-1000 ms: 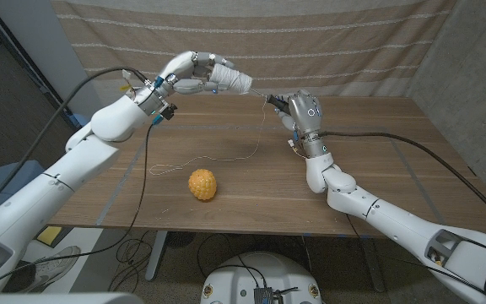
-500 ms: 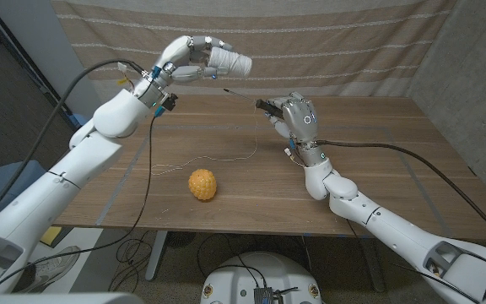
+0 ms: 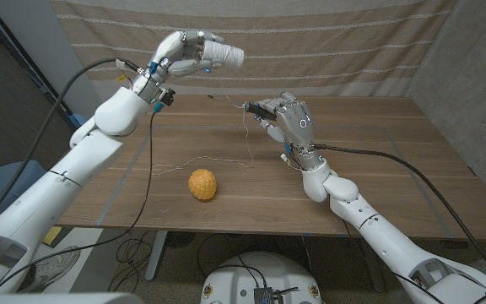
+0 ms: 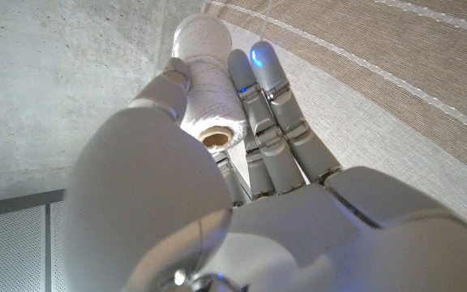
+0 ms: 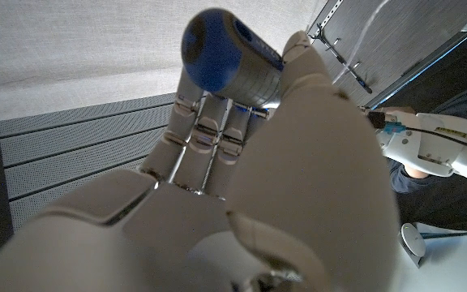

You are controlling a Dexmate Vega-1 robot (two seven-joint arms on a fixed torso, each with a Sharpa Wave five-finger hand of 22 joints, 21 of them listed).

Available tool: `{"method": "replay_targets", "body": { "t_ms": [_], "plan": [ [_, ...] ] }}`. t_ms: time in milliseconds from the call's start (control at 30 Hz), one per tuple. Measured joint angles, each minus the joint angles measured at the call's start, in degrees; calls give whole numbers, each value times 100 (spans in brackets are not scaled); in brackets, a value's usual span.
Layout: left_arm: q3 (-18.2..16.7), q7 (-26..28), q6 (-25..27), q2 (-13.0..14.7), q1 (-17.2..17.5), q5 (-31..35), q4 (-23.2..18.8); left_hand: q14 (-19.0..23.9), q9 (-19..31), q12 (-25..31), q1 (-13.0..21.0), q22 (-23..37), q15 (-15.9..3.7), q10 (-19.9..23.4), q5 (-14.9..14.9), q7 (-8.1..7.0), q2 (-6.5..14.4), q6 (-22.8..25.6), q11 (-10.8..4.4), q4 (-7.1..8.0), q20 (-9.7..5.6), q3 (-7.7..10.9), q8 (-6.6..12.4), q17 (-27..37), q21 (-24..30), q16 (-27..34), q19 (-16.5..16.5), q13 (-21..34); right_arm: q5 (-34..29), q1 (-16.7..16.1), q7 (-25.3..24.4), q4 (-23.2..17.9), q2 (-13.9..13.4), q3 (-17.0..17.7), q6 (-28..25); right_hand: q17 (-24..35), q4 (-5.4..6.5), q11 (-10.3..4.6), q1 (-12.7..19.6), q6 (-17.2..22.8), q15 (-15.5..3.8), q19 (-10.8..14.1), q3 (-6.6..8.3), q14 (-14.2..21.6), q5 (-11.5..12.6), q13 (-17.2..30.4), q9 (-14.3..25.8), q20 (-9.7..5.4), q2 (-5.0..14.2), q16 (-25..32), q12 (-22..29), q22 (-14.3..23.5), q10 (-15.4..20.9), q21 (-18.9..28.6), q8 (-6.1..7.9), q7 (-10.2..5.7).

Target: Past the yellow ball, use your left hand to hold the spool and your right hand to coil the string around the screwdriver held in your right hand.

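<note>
- Gripping the spool (image 3: pixel 224 56), the left hand (image 3: pixel 182 56) is raised above the far left part of the bench (image 3: pixel 395 169), in front of the striped cloth backdrop (image 3: pixel 327 42).
- In the left wrist view the spool (image 4: pixel 209 89), wound in white string, sits between the thumb on one side and the fingers (image 4: pixel 270 105) on the other, its hollow end facing the camera.
- The right hand (image 3: pixel 292 118) is raised over the middle of the bench, fingers closed around the screwdriver (image 3: pixel 257 108), whose dark end sticks out toward the robot's left.
- In the right wrist view the screwdriver (image 5: pixel 229 53) shows a blue-capped grey handle wrapped by the right hand's fingers (image 5: pixel 209 130).
- A thin string (image 3: pixel 247 139) hangs from the screwdriver down to the bench and trails across the wood toward the left, ending near the yellow ball.
- Whether the string runs up to the spool cannot be made out.
- The yellow ball (image 3: pixel 202 184) rests on the bench nearer the robot than both hands, touching neither.
</note>
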Motion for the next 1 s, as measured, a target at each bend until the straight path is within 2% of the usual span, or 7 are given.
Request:
{"method": "replay_targets", "body": {
  "t_ms": [33,167,267,400,667,833,1000],
  "plan": [
    [-9,27,34,4,10,11,11,0,0,-2,0,0,0,0,0,0,0,0,0,0,0,0,0,0,0,0,0,0,-180,-31,-7,0,69,90,247,0,0,0,0,0,0,0,0,0,0,0,0,0,0,0,0,0,0,0,-1,0],
    [-47,125,144,32,51,32,61,0,0,-15,0,0,0,9,-1,0,0,0,-9,0,0,0,-1,1,0,0,0,2,-348,-102,-13,9,265,348,513,0,-1,0,0,0,0,0,1,0,0,0,0,0,0,0,0,0,0,7,-6,0],
    [-57,179,211,45,69,44,82,0,0,-23,0,0,0,9,15,0,0,0,-8,1,0,0,-1,1,22,1,0,27,-385,-146,-14,18,419,534,599,-2,-79,0,0,9,0,-11,79,0,-2,0,0,-10,0,-18,0,0,0,48,-16,8],
    [-82,244,283,97,138,49,161,0,0,-36,0,0,0,9,15,-13,0,13,-9,8,10,-8,-5,8,22,-34,-35,27,-488,-206,-19,31,695,854,881,23,-80,0,0,9,0,-10,79,0,-3,0,0,-10,0,-21,0,0,0,49,-23,8],
    [-86,270,331,167,228,32,280,1,-1,-46,0,0,0,9,15,-13,0,14,-9,8,17,-8,-17,8,22,-44,-42,35,-530,-249,-24,71,1145,1345,1117,33,-87,0,0,9,0,-10,87,0,-8,0,0,-10,0,-22,0,0,0,49,-18,7],
    [-86,228,332,167,228,1,280,2,-1,-58,0,0,1,10,15,-31,0,32,-10,9,17,-9,-21,6,22,-45,-42,68,-530,-190,-24,149,1257,1446,1117,33,-88,0,0,8,0,-10,86,0,-12,30,0,-10,0,-22,0,0,0,48,-18,7],
    [-10,120,291,258,273,-36,395,3,-1,-68,0,0,2,17,14,-31,0,32,-18,16,17,-16,-22,5,22,-45,-42,67,-274,-67,-25,261,1189,1314,774,32,-89,0,0,8,0,-10,85,0,-14,30,0,-10,0,-22,0,0,-1,49,-18,6]
  ]
}}
